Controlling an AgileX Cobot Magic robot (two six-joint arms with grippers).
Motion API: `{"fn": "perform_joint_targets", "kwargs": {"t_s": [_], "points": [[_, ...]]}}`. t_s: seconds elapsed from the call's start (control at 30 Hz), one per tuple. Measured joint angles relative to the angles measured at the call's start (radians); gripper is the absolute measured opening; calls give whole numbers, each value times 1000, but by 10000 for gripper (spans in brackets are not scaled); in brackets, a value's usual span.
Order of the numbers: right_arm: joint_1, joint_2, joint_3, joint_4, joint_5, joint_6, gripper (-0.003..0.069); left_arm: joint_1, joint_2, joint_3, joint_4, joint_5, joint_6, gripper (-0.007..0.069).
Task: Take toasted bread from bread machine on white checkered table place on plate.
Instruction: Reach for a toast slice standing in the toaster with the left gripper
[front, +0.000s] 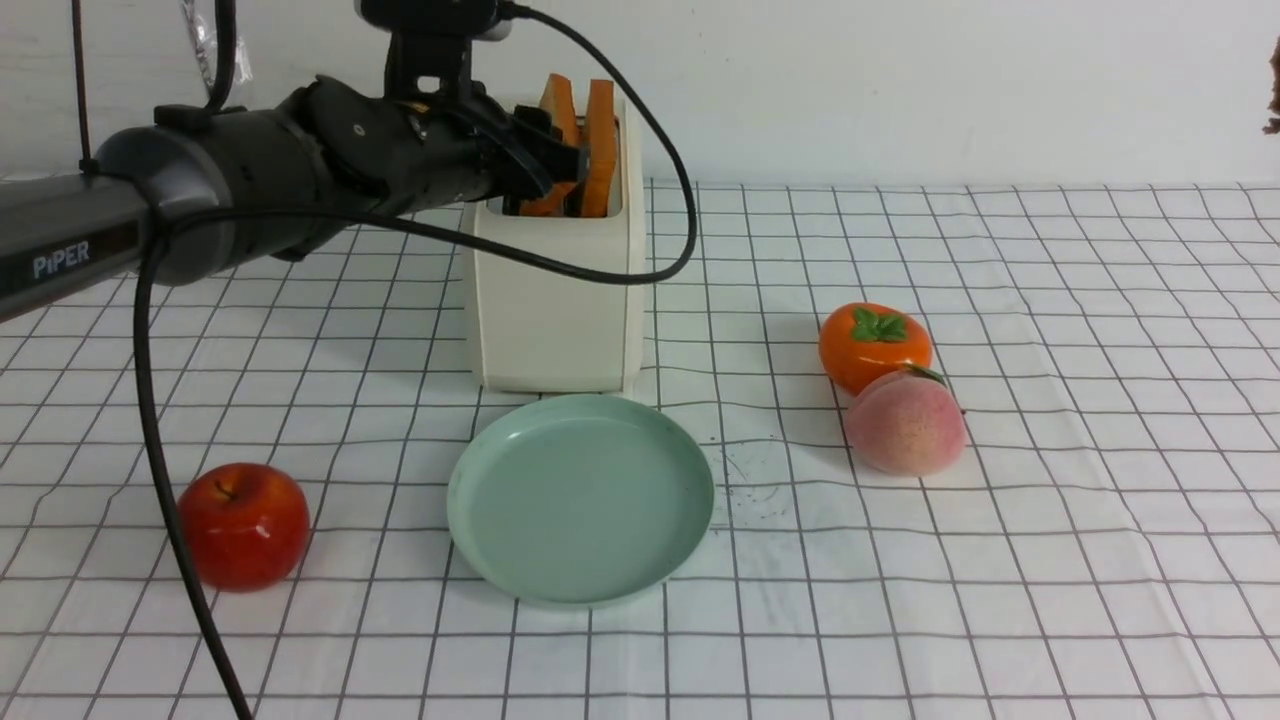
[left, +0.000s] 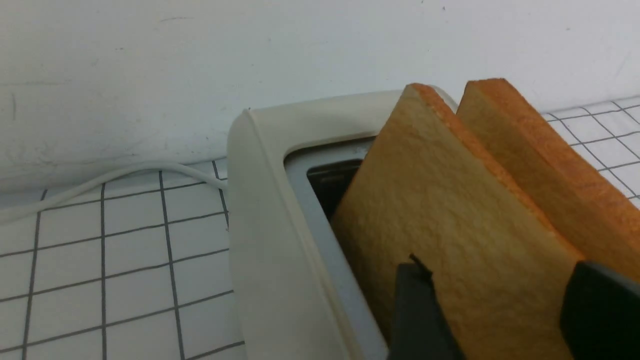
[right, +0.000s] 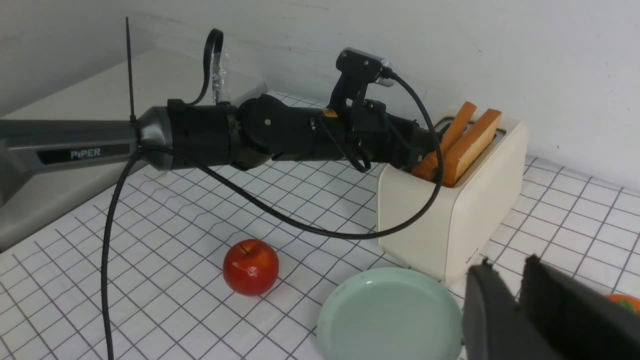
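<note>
The cream-white bread machine (front: 555, 300) stands at the back of the white checkered table (front: 1000, 560). Two slices of toasted bread stand in its slots: the left one (front: 560, 100) leans, the right one (front: 601, 130) is upright. My left gripper (front: 555, 170) is open at the toaster's top, one finger (left: 417, 315) against the near slice's face (left: 465, 200), the other (left: 602, 310) past its crust, beside the far slice (left: 550, 160). The mint-green plate (front: 580, 500) lies empty in front of the toaster. My right gripper (right: 507, 265) is partly open and empty, hovering near the plate (right: 390, 315).
A red apple (front: 243, 525) lies left of the plate. An orange persimmon (front: 873, 345) and a pink peach (front: 905, 422) lie to its right. The left arm's black cable (front: 160, 440) hangs down to the table. The toaster's white cord (left: 110, 180) runs along the wall.
</note>
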Motion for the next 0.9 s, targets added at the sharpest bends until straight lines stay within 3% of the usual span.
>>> {"fn": "perform_joint_targets", "kwargs": {"t_s": [0.63, 0.9], "points": [[0, 0, 0, 2, 2, 0, 106, 14, -98, 1, 89, 219, 6, 384], [0, 0, 0, 14, 2, 0, 106, 45, -47, 1, 27, 215, 6, 384]]}}
